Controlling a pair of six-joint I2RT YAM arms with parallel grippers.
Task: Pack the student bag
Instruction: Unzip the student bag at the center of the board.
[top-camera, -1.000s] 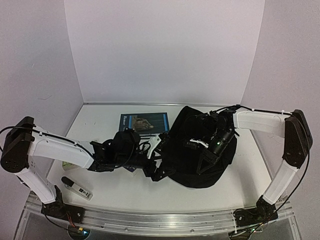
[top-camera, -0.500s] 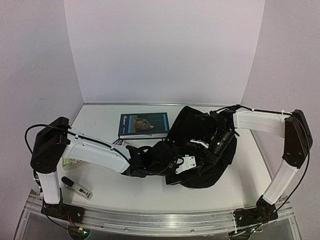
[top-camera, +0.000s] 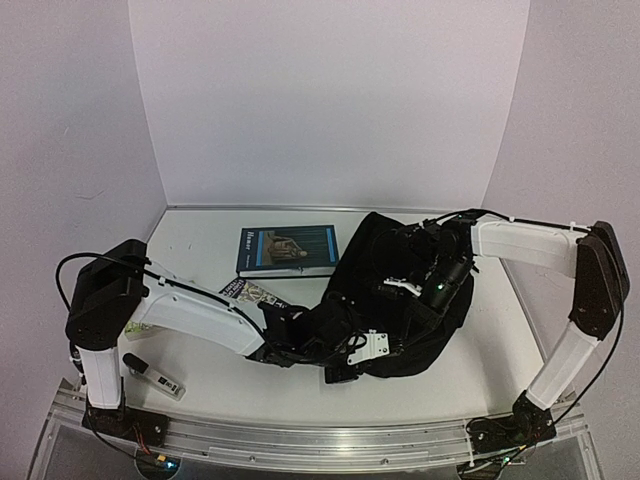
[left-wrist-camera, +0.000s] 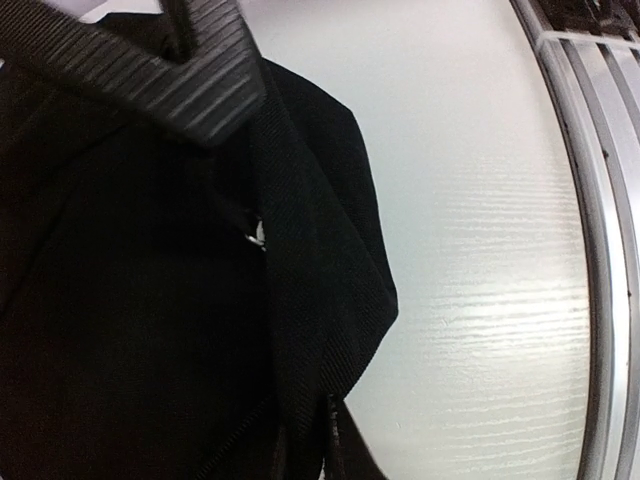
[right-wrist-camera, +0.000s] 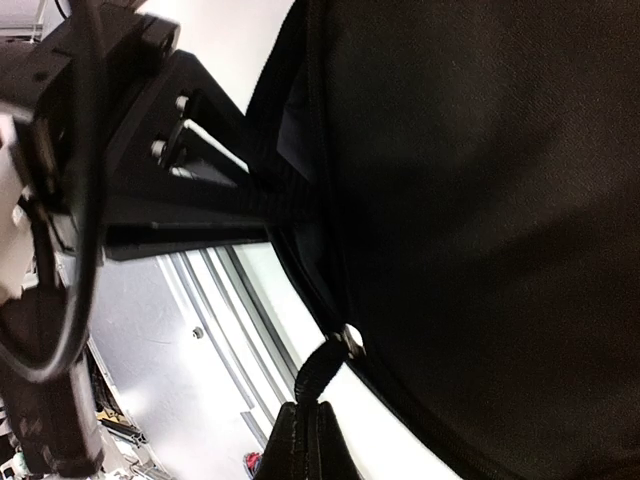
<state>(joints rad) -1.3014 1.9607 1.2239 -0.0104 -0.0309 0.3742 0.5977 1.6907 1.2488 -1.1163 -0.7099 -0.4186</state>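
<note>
My left hand (top-camera: 378, 348) has swung from beside the book (top-camera: 287, 248) to the near edge of the bag (top-camera: 370, 250) mid-counter (top-camera: 200, 240), closing. I can't tell whether it has fabric yet. My right hand (right-wrist-camera: 305, 420) pinches the bag's tab (right-wrist-camera: 322, 370). I'm probably spreading the mouth for packing.

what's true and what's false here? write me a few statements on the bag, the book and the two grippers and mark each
1. The student bag lies on the right half of the table. True.
2. The blue book is inside the bag. False: it lies flat on the table, toward the back wall and left of the bag.
3. The right gripper is shut on a part of the bag. True.
4. The left gripper hangs far from the bag. False: it is at the bag's near left edge.
</note>
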